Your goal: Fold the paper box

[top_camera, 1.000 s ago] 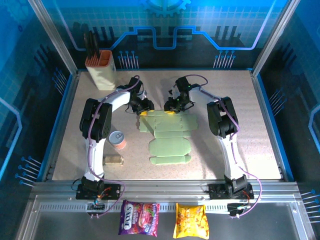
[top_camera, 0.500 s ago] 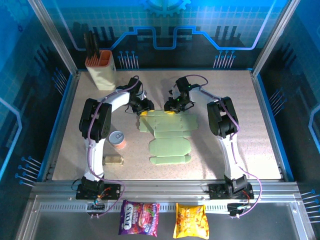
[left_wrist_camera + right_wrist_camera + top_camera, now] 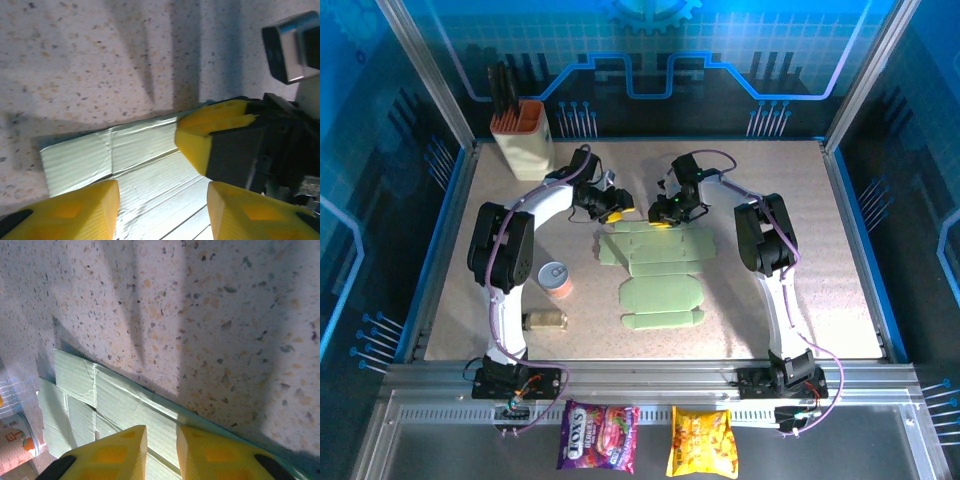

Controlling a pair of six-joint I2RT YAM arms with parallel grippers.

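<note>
The paper box [image 3: 658,272] is a flat pale mint-green die-cut sheet lying mid-table, its creases and flaps showing. My left gripper [image 3: 611,211] hovers over the sheet's far left corner. In the left wrist view its jaws [image 3: 163,212] stand half open above the ribbed card [image 3: 135,165], with nothing between them. My right gripper [image 3: 664,216] is at the sheet's far edge. In the right wrist view its fingers [image 3: 161,455] are only narrowly apart over the far flap [image 3: 100,390], gripping nothing that I can see. A right fingertip [image 3: 210,142] rests at that edge in the left wrist view.
A cream holder with an orange rim [image 3: 523,140] stands at the back left. A small can [image 3: 555,277] and a lying jar [image 3: 547,320] sit left of the sheet. Two snack packs [image 3: 598,437] [image 3: 702,443] lie on the front rail.
My left arm has swung outward to the left, and its gripper has shifted slightly up and right at the sheet's far left corner. The right arm and the sheet have not moved.
</note>
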